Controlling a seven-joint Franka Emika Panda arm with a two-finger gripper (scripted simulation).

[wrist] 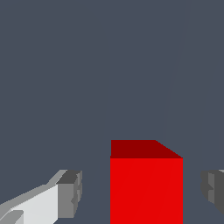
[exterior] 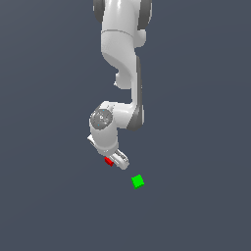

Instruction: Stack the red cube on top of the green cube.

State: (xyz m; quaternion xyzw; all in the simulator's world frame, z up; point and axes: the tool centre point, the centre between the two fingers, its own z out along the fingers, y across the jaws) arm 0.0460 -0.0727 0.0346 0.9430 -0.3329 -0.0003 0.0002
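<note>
The red cube (wrist: 146,188) stands between my gripper's (wrist: 142,194) two fingers, with a gap on each side, so the gripper is open and touches neither face. One grey finger pad (wrist: 72,192) and the other pad (wrist: 213,190) flank it. In the exterior view the gripper (exterior: 113,162) is low over the floor, and only a sliver of the red cube (exterior: 108,161) shows beside the white hand. The green cube (exterior: 138,181) lies apart on the floor, a short way toward the exterior view's right and nearer the camera. It is out of the wrist view.
The white arm (exterior: 125,59) comes down from the top of the exterior view and bends over the red cube. The dark grey floor (exterior: 196,147) spreads flat all around.
</note>
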